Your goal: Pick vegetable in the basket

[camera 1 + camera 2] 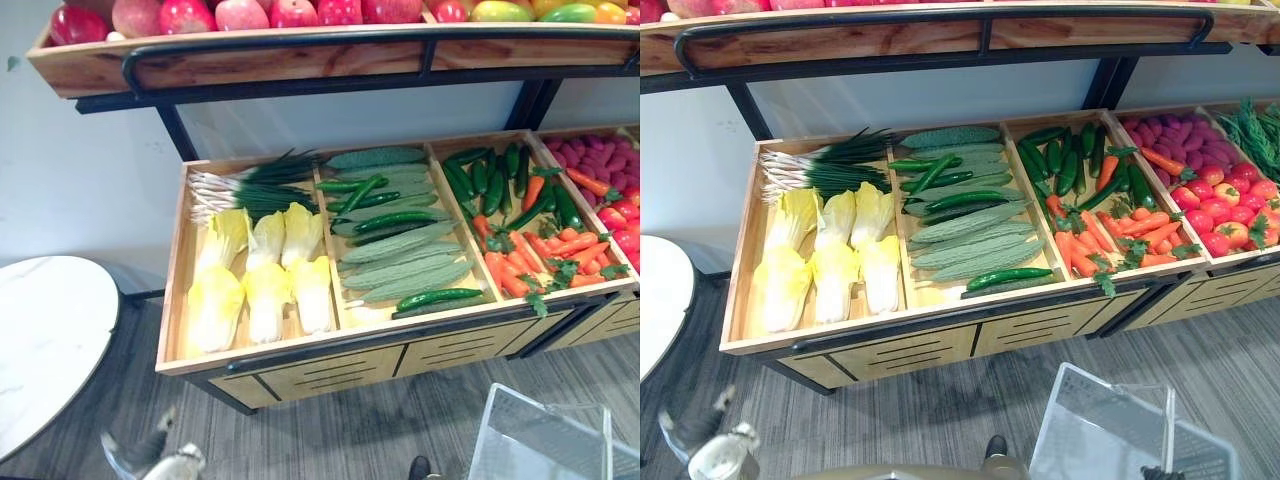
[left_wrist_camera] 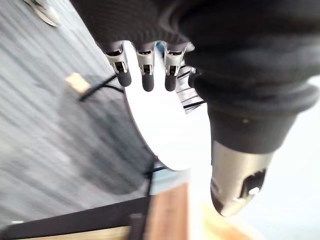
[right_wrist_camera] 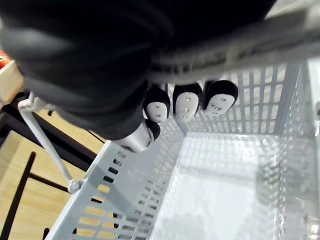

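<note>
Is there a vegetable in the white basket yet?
No, the basket shows a bare mesh floor in the right wrist view.

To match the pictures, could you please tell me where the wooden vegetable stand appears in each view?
Left eye view: the wooden vegetable stand spans the middle, right of the round table.
Right eye view: the stand spans the middle too.
Left wrist view: its pale wood edge, beyond the round table.
Right wrist view: its slotted front, beside the right hand's basket.
Shared landmark: the stand's black metal frame.
</note>
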Controlling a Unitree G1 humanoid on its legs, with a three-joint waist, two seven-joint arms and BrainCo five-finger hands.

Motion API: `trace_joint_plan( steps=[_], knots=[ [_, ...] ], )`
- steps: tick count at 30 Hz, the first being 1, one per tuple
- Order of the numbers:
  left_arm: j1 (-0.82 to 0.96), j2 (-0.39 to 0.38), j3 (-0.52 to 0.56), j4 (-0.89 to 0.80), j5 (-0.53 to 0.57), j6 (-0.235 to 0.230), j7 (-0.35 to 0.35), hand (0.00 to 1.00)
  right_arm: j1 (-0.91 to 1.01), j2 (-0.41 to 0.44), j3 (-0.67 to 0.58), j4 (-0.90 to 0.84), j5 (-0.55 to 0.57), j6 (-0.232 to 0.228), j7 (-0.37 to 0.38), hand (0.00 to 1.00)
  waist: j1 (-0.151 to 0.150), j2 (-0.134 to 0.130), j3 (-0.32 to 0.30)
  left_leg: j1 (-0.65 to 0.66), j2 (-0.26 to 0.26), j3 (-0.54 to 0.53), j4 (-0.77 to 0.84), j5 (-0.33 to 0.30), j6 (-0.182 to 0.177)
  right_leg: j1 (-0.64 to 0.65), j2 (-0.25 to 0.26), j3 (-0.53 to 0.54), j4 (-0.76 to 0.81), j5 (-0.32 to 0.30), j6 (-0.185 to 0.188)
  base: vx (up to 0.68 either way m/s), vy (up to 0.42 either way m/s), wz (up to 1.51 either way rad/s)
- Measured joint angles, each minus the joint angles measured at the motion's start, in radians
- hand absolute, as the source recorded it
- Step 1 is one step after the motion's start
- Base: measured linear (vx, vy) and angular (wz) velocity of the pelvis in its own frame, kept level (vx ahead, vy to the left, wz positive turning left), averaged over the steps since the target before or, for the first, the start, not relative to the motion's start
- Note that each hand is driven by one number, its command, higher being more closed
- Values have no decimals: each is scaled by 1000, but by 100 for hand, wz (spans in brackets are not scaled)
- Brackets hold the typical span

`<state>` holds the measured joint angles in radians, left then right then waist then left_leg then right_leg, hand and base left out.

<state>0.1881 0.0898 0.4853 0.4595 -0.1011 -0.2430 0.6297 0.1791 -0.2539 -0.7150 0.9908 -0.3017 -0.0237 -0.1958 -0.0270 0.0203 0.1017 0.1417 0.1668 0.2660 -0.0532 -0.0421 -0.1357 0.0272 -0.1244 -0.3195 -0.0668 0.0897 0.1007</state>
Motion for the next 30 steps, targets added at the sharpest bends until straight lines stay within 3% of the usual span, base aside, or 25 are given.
trace_joint_plan(
  steps=[3,9,14,22,30],
  knots=[
    [-17,6,0,-115,35,-70,34,0,19,17,6,-7,6,-1,-12,100,-2,5,-3,1,-5,0,0,-2,3,1,-4,0,0,5,6,3,12,0],
    [-65,47,-32,-152,45,-89,38,0,19,38,30,-27,6,-3,-32,100,-4,4,-3,3,-3,4,-1,-4,4,0,-1,6,0,4,6,0,1,-1],
    [-97,90,-96,-127,72,-58,38,0,23,43,100,-33,5,-13,-47,100,-4,-5,-2,19,1,42,3,-16,4,-5,7,46,0,6,4,-2,2,-22],
    [-171,152,-149,50,84,51,19,0,28,73,174,-32,-14,-45,-48,100,-26,-26,10,43,8,91,16,-38,-3,-8,20,94,0,7,3,1,-3,-17],
    [-219,187,-169,133,26,102,-12,0,41,75,196,-32,-15,-47,-56,100,-25,-29,12,44,5,116,22,-45,-1,-19,17,110,7,12,5,1,0,-7]
  ],
)
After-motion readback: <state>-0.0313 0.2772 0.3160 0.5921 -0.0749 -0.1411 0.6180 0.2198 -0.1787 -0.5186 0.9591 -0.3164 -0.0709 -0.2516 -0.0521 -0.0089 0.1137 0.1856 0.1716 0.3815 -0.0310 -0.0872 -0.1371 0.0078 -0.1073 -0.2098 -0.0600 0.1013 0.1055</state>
